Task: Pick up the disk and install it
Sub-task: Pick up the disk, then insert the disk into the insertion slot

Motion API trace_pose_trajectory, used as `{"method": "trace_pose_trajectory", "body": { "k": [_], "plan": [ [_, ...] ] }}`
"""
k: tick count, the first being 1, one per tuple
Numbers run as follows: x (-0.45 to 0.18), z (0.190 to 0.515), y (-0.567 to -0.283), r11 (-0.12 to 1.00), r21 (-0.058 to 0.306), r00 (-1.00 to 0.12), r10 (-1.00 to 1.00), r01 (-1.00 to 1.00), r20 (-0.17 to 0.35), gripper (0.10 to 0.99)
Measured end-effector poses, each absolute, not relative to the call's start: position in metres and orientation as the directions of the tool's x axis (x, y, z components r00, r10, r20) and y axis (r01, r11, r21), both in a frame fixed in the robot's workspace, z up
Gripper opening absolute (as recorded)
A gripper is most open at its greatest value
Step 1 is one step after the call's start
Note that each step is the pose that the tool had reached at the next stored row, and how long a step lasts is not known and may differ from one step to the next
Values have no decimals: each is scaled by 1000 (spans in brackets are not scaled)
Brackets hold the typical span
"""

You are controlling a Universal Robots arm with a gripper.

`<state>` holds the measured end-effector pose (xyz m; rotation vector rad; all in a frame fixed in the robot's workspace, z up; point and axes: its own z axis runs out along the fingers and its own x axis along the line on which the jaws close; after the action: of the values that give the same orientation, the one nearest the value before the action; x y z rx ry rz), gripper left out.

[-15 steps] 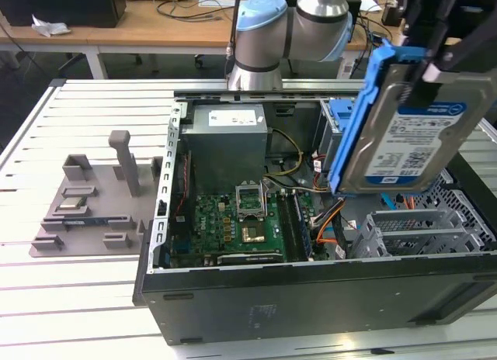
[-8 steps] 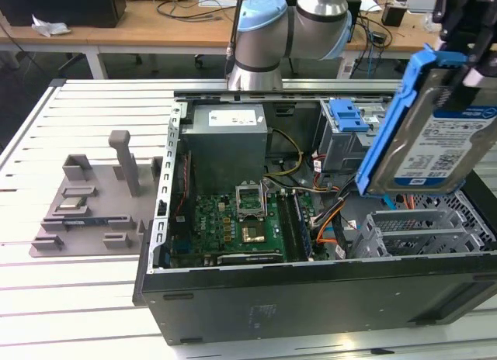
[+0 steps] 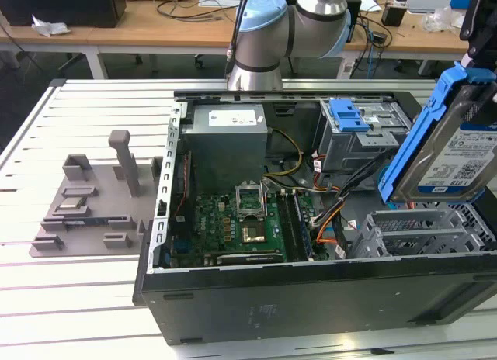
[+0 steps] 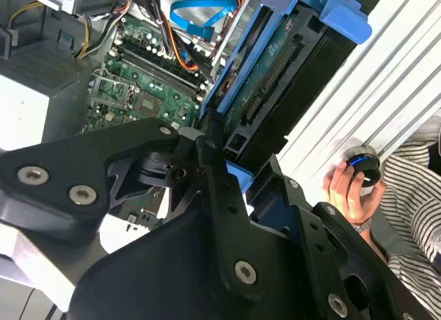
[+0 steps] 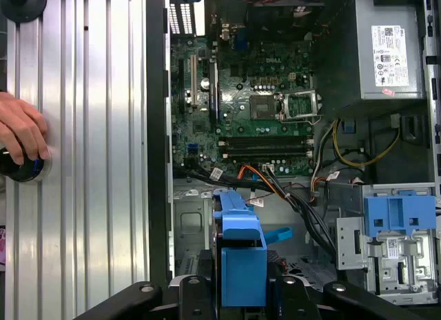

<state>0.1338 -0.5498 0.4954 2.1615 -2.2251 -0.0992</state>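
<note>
The disk [image 3: 464, 152] hangs tilted, label facing out, above the right end of the open computer case [image 3: 311, 298] in the exterior view. It is a silver drive with a blue-and-white label and blue side rails. My gripper [image 3: 475, 56] is shut on its upper end. In the second wrist view the black fingers [image 4: 207, 161] clamp the disk [image 4: 275, 92], whose circuit-board side shows. In the first wrist view the disk [image 5: 241, 254] appears edge-on between the fingers [image 5: 189, 292], over the case's drive-bay area.
Inside the case are a motherboard [image 3: 233, 220], a grey power supply [image 3: 227, 135], a drive cage with a blue latch [image 3: 347, 115], a metal bay [image 3: 411, 230] and loose cables. A grey fixture plate [image 3: 89, 205] lies at the exterior view's left. A person's hand [image 5: 21, 134] rests on a round knob.
</note>
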Motion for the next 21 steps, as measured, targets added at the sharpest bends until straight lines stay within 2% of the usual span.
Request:
{"method": "trace_pose_trajectory", "body": {
  "k": [11, 13, 21],
  "plan": [
    [140, 492, -550, 6, 72, -8, -1000, -997, -18, 365],
    [143, 469, -550, -27, 73, 26, -1000, -997, -17, 365],
    [143, 448, -551, -18, 73, 17, -1000, -997, -17, 365]
  ]
}}
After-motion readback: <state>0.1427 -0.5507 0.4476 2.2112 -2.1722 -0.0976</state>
